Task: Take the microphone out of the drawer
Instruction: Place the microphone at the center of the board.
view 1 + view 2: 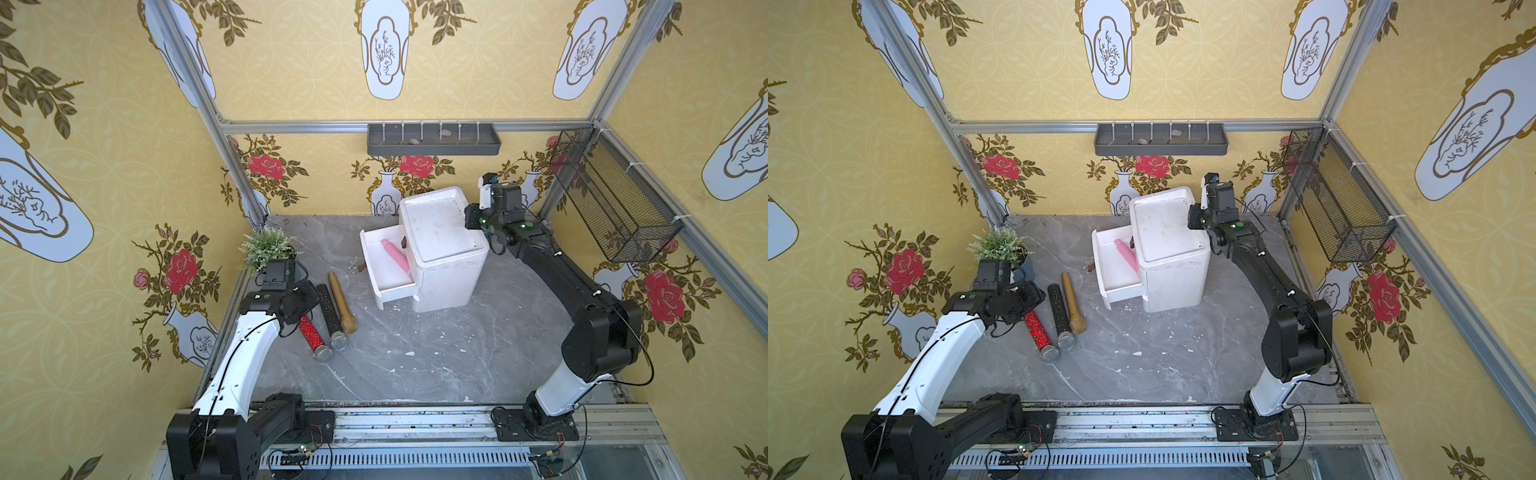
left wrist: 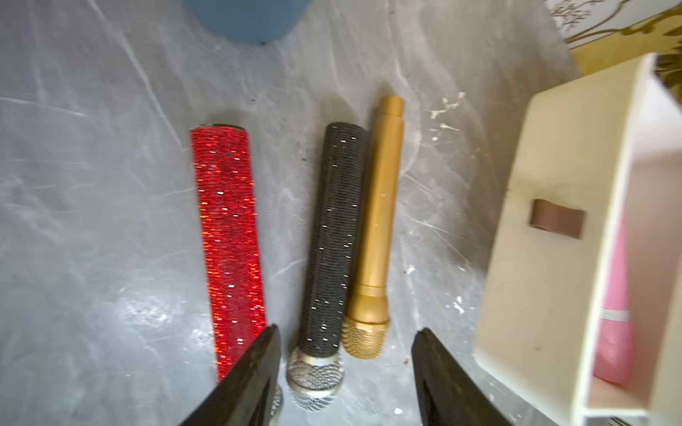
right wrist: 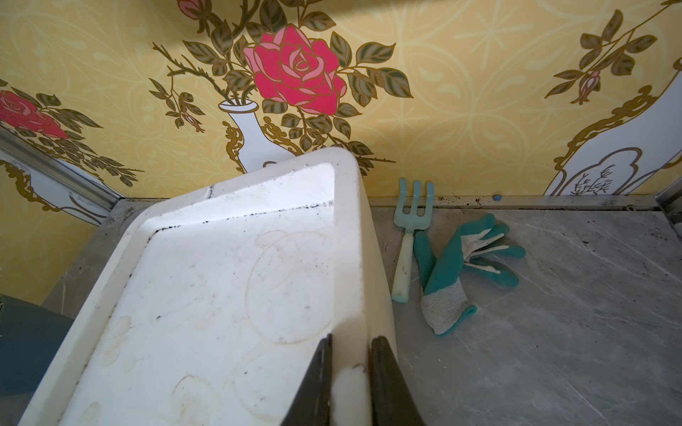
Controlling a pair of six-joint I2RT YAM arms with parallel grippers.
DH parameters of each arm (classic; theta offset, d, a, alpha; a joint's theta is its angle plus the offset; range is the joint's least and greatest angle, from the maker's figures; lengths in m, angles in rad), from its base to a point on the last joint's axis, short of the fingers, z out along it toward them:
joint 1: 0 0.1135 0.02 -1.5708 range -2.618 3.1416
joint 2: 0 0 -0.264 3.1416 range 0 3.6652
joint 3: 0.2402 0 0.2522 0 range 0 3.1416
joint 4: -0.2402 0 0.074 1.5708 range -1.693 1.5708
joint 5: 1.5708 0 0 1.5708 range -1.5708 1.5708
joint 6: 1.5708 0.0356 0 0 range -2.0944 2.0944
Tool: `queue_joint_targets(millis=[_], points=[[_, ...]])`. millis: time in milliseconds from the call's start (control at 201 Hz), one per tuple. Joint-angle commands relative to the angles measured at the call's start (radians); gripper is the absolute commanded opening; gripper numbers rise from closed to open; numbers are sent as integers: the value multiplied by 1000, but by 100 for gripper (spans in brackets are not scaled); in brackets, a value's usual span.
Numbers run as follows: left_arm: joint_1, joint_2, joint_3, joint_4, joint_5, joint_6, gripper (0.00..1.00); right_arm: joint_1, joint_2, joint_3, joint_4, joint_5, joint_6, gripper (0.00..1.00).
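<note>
Marble tabletop [image 1: 415,353], grey, enclosed by rose-patterned yellow wallpaper [image 1: 311,62]. Near: left gripper [image 2: 347,330], jaws apart and empty, above red microphone [image 1: 309,332], black microphone [image 1: 330,311] and gold microphone [image 1: 341,301]. Middle: pink microphone [image 1: 395,255] lies in the open drawer [image 1: 371,270] of the white cabinet [image 1: 440,266]; right gripper [image 3: 352,338] clamped on the cabinet's top rim. Far: potted plant [image 1: 266,247], hand fork [image 3: 409,228], gloves [image 3: 454,265], wire basket [image 1: 611,199].

A robot lab cell dressed as a home: bare aluminium-profile frame [image 1: 291,126], yellow rose-printed wallpaper panels [image 1: 311,75], grey marble-look tabletop [image 1: 415,353], metal mounting rail [image 1: 415,420].
</note>
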Motion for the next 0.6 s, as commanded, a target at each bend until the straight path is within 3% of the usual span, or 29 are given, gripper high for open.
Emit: queue_joint_targets(millis=[0, 249, 592], points=[[-64, 23, 58, 93, 46, -98, 62, 0, 18, -17, -228, 40, 30, 1], [-229, 206, 245, 216, 35, -156, 63, 0, 21, -15, -226, 35, 32, 1], [-344, 505, 441, 296, 17, -203, 63, -1, 16, -15, -224, 27, 30, 1]])
